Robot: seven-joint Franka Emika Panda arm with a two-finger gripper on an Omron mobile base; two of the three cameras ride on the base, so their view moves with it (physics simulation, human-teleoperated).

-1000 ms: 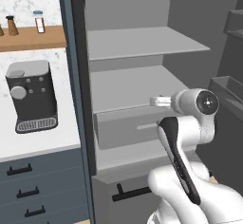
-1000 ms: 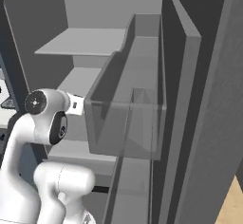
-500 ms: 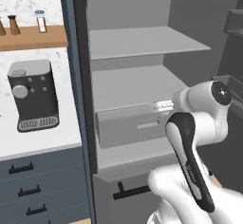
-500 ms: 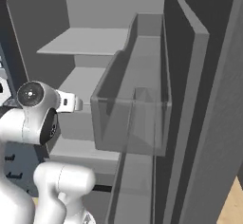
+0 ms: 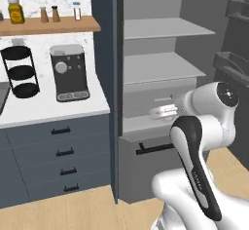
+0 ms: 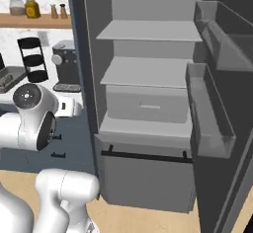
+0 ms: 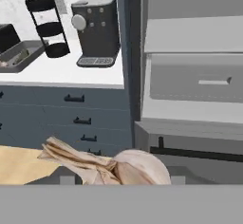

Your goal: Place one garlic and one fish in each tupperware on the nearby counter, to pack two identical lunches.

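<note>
since a second ago the base has swung left, bringing the counter [image 5: 53,112] and coffee machine [image 5: 69,73] into the frame. garlic [image 7: 114,168] sits pinched in the gripper [image 5: 160,112], held out before the open fridge [image 6: 148,79]. one tupperware [image 7: 19,57] lies far left on the counter; carry the bulb level and release it low over that tray.

Flat even rendered light, soft, slightly blurred

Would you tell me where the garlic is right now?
In the hand view the garlic sits low centre at the gripper, before the open fridge, below the counter.
</note>
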